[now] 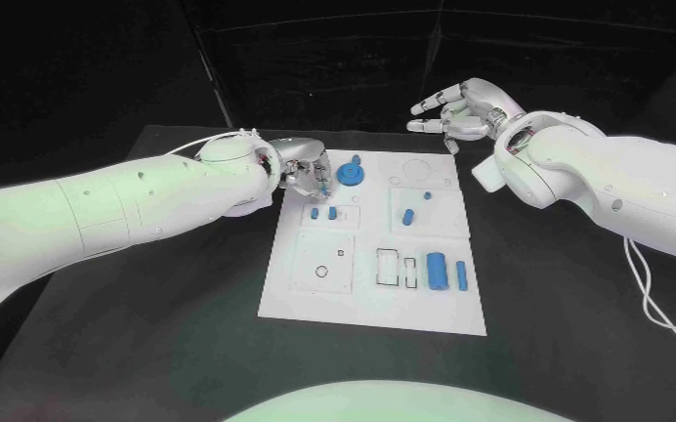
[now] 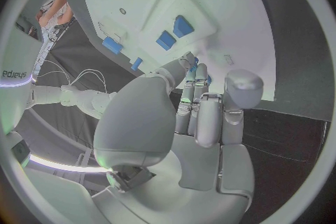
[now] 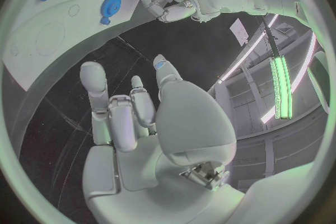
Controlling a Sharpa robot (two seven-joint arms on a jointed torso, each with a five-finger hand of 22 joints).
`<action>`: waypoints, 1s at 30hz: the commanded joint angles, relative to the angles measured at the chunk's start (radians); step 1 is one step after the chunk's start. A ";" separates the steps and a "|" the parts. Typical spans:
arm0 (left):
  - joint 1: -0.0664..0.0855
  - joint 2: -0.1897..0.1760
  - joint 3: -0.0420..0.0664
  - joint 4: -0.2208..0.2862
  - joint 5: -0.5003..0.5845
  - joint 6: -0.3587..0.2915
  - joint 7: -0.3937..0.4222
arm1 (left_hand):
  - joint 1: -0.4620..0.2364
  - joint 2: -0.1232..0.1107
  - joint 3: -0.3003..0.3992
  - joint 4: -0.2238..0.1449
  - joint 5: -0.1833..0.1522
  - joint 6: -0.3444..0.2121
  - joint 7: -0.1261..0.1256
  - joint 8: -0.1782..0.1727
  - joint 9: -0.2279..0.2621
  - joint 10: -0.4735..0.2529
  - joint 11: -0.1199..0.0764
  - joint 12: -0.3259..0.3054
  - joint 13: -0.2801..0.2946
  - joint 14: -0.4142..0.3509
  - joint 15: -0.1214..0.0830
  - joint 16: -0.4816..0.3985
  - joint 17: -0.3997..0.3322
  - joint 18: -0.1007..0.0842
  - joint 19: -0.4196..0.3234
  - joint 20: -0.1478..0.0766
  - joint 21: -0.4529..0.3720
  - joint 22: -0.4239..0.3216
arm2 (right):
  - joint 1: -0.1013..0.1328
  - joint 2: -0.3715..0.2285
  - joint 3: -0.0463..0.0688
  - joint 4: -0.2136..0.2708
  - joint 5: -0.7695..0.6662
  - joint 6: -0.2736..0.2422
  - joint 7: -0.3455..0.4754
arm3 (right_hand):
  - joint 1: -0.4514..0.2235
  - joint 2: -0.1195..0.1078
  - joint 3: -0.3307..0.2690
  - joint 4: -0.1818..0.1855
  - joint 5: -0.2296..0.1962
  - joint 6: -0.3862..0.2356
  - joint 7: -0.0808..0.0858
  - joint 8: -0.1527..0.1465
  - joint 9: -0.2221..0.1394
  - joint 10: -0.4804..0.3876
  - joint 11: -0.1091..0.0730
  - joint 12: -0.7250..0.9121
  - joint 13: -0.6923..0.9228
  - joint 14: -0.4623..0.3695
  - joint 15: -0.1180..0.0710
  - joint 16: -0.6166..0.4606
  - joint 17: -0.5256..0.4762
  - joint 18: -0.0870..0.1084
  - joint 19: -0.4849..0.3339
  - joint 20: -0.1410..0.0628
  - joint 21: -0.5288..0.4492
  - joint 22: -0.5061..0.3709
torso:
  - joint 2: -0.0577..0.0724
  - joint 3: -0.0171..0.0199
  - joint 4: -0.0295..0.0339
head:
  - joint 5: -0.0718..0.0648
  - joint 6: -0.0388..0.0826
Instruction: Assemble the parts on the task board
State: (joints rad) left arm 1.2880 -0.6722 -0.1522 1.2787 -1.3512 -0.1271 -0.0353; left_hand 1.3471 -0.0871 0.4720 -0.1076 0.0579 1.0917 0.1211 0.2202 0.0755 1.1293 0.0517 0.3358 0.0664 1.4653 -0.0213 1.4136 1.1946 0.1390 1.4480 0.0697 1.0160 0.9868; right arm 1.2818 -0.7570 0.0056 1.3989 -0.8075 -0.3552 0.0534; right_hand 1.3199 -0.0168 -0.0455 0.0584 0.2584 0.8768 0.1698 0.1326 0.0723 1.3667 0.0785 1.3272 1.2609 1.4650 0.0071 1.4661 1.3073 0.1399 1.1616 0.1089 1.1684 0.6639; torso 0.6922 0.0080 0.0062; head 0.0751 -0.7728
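Task board point(image 1: 369, 275): flat white rectangular plate lying in the middle of the black table point(image 1: 564, 285), marked with outlined recesses. Small blue plastic parts scattered over it: round blue disc with a tab point(image 1: 351, 173) near the far left corner, two short blue blocks point(image 1: 322, 214) side by side just below it, small blue oblong peg point(image 1: 408, 215) near the centre, tiny blue piece point(image 1: 424, 193) just beyond that peg, and two upright blue bars point(image 1: 449, 272) next to each other at the right edge, beside empty rectangular outlines. Left hand point(image 1: 300, 173): silver, at the board's far left edge, just beside the disc, fingers drawn close together and angled down toward the board; from the left wrist view, fingertips point(image 2: 190, 63) close to a small blue piece, contact or grasp impossible to tell. Right hand point(image 1: 461, 111): silver, raised beyond the board's far right corner, well apart from every part, fingers spread and holding nothing; same spread fingers point(image 3: 94, 89) against the black backdrop in the right wrist view.
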 commanded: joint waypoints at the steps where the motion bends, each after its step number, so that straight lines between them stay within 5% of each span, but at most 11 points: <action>1: 0.001 0.004 0.001 -0.002 0.006 0.001 -0.003 | -0.008 0.000 0.005 0.001 -0.001 0.007 -0.001 -0.001 0.001 0.006 0.002 -0.006 0.001 0.038 -0.008 0.004 -0.001 -0.017 0.005 -0.002 0.004 0.001 | 0.002 0.000 0.001 0.001 -0.001 0.003 0.010 | -0.002 0.009 -0.007 -0.001 0.002 -0.004 -0.003 0.007 -0.001 0.002 -0.001 0.005 0.001 0.055 -0.008 -0.003 0.010 0.014 0.006 -0.004 -0.006 0.001 | 0.000 -0.0007 0.0001 | -0.001 0.000; 30: 0.000 0.044 0.000 -0.040 0.006 0.053 -0.022 | -0.018 -0.008 0.004 0.002 -0.001 0.008 -0.002 -0.005 0.000 0.009 0.002 -0.013 0.001 0.037 -0.008 0.003 -0.006 -0.018 0.005 -0.002 0.007 0.006 | 0.002 0.002 0.001 0.002 -0.001 0.004 0.010 | -0.002 0.009 -0.007 -0.001 0.002 -0.004 -0.003 0.007 -0.001 0.002 -0.001 0.005 0.001 0.055 -0.008 -0.003 0.010 0.014 0.006 -0.004 -0.006 0.001 | -0.001 -0.0005 0.0004 | -0.004 -0.005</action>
State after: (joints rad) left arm 1.2868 -0.6294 -0.1525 1.2393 -1.3486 -0.0976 -0.0467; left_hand 1.3383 -0.0967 0.4719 -0.1077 0.0580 1.0916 0.1211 0.2200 0.0745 1.1329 0.0554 0.3292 0.0666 1.4652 -0.0213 1.4136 1.1899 0.1390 1.4479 0.0697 1.0158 0.9915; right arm 1.2818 -0.7556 0.0056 1.3998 -0.8075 -0.3551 0.0534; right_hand 1.3199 -0.0168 -0.0455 0.0584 0.2584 0.8768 0.1698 0.1326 0.0723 1.3667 0.0785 1.3272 1.2608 1.4650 0.0070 1.4661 1.3073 0.1399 1.1616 0.1089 1.1684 0.6639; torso 0.6924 0.0075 0.0062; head 0.0709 -0.7770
